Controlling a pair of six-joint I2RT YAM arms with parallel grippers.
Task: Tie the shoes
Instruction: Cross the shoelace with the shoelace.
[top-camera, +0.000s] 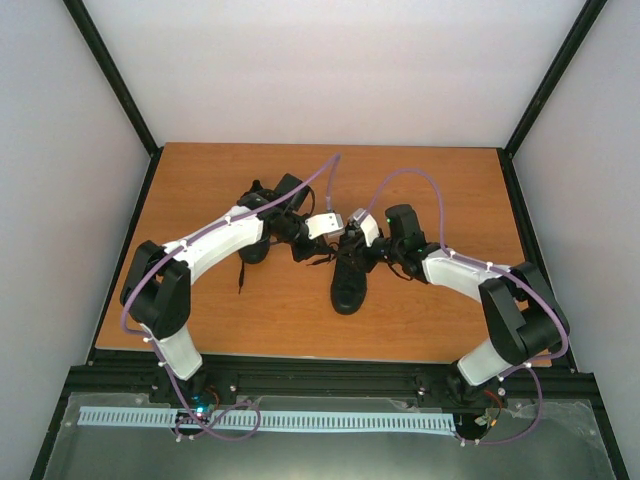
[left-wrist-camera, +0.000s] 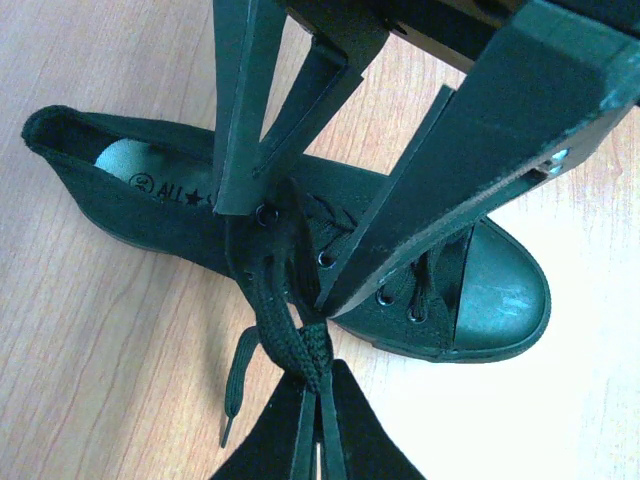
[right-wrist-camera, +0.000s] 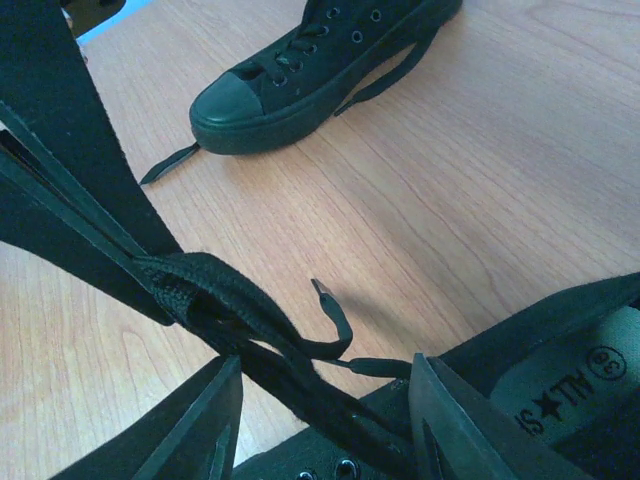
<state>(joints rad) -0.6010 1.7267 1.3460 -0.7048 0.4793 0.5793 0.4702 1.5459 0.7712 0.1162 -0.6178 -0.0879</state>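
One black shoe (top-camera: 350, 282) lies mid-table, toe toward the near edge. The other shoe (top-camera: 254, 246) sits left of it, half under my left arm. Both grippers meet over the middle shoe's laces. My left gripper (left-wrist-camera: 318, 385) is shut on a doubled black lace (left-wrist-camera: 292, 335) pulled up from the eyelets of that shoe (left-wrist-camera: 150, 215). My right gripper (right-wrist-camera: 325, 425) is open just above the shoe's collar (right-wrist-camera: 560, 350). The same lace (right-wrist-camera: 240, 300) runs between its spread fingers. A loose lace tip (right-wrist-camera: 335, 310) curls above the wood.
The second shoe (right-wrist-camera: 300, 80) lies beyond in the right wrist view, a lace end trailing on the wooden table (top-camera: 440, 200). Another lace end (top-camera: 241, 275) trails toward the near edge. Black frame posts and white walls enclose the table.
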